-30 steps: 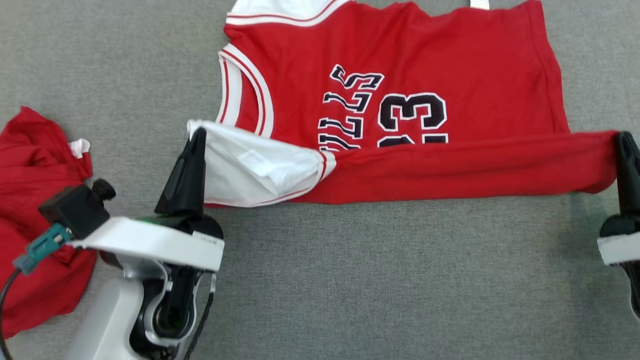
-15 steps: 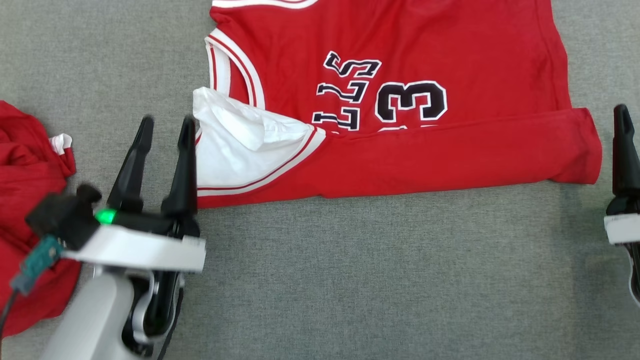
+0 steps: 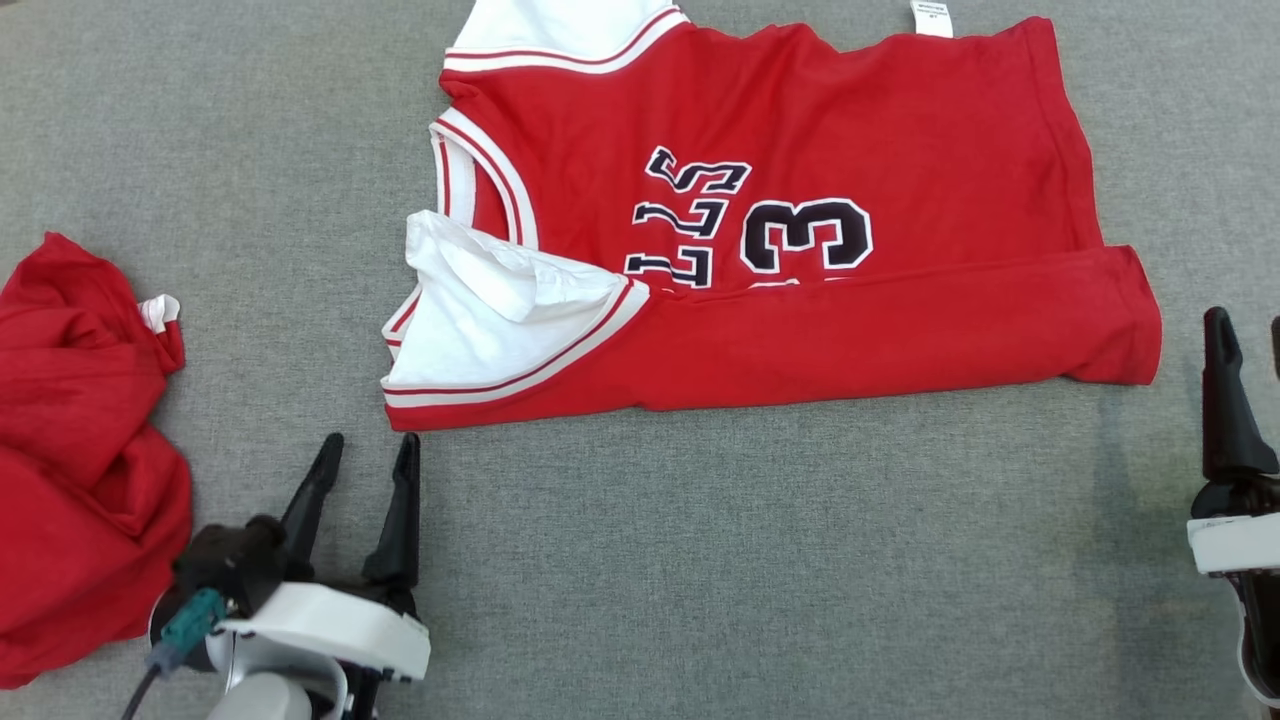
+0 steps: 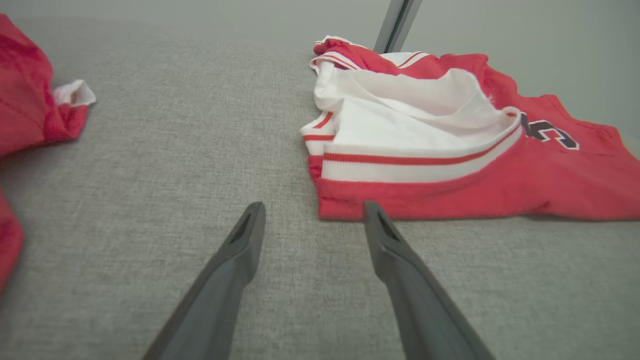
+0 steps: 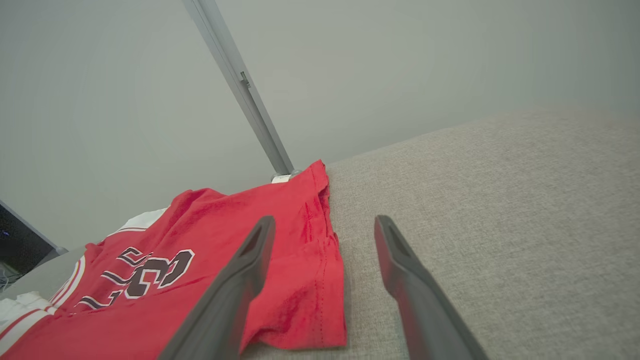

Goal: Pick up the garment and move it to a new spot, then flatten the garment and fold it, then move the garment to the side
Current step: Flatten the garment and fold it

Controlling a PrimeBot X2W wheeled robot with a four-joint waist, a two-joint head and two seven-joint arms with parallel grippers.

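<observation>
The left gripper (image 3: 370,445) and right gripper (image 3: 1246,330) both have their jaws wide apart and hold nothing. Between them, the red jersey (image 3: 800,340) lies on the grey table (image 3: 700,560), its near edge folded over.

Bright, even light leaves only soft shadows beside the jersey (image 3: 800,340), and both wrist views stretch and soften toward their edges

Jersey (image 3: 900,130) lettering (image 3: 690,225) partly hidden under fold.
</observation>
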